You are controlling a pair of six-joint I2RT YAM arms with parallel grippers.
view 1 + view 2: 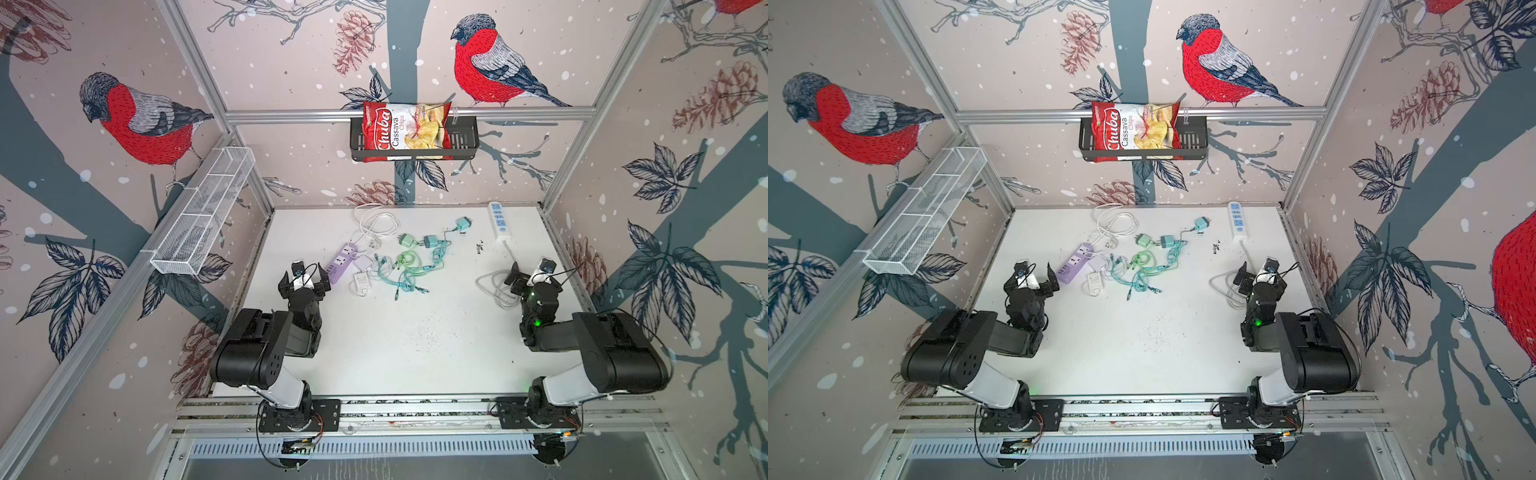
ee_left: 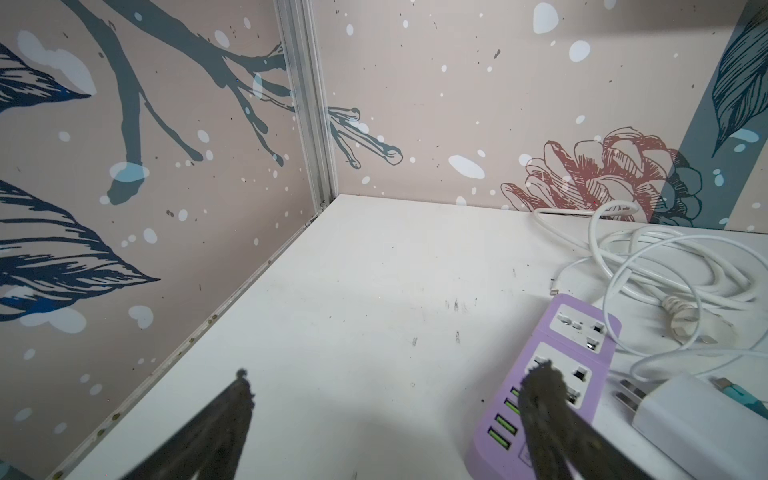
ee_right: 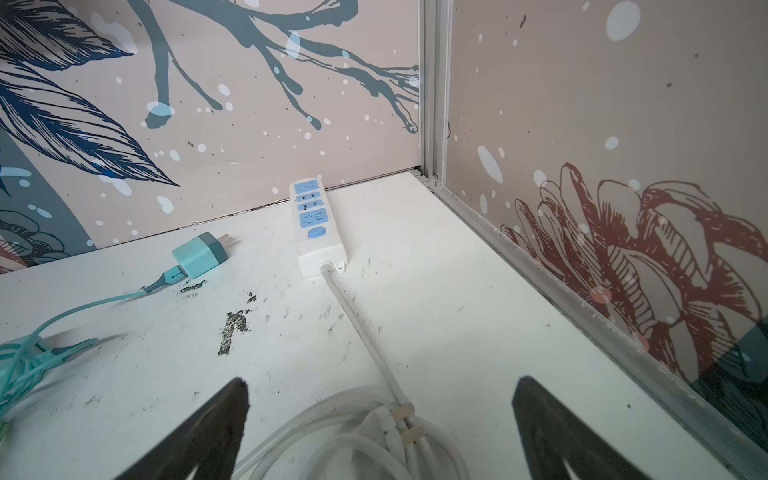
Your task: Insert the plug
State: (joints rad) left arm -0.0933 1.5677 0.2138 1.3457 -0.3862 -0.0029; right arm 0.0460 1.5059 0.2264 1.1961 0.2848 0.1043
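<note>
A white table (image 1: 415, 345) is seen from above, with two black robot arms mounted at its near edge. A purple power strip (image 1: 343, 262) (image 2: 582, 345) lies on it, sockets facing up. Just to the right of the purple strip lies a white charger plug (image 1: 360, 284) (image 2: 702, 419), flat on its side. Its prongs point toward the strip, and a teal lead is in its back end. The left gripper (image 1: 304, 277) (image 2: 390, 378) sits just left of the purple strip, jaws spread wide and holding nothing. In the left wrist view one of its fingers (image 2: 540, 399) overlaps the strip's near end (touching or hovering, it is hard to say). Farther right of the purple strip sprawls a tangle of teal and green cables (image 1: 405, 268), with two mint plugs (image 1: 405, 240) (image 1: 431, 241) and, beyond them, a teal plug (image 1: 461, 224) (image 3: 199, 254). Behind the purple strip lies a loose white cord (image 1: 374, 224) (image 2: 665, 257). Well to the right of the purple strip, by the far corner, lies a white power strip (image 1: 500, 222) (image 3: 318, 224) with blue sockets. Its cord runs back to a tied coil (image 1: 494, 286) (image 3: 374, 432). The right gripper (image 1: 534, 276) (image 3: 382, 382) is over that coil, well apart from the purple strip, with its jaws equally wide and empty.
</note>
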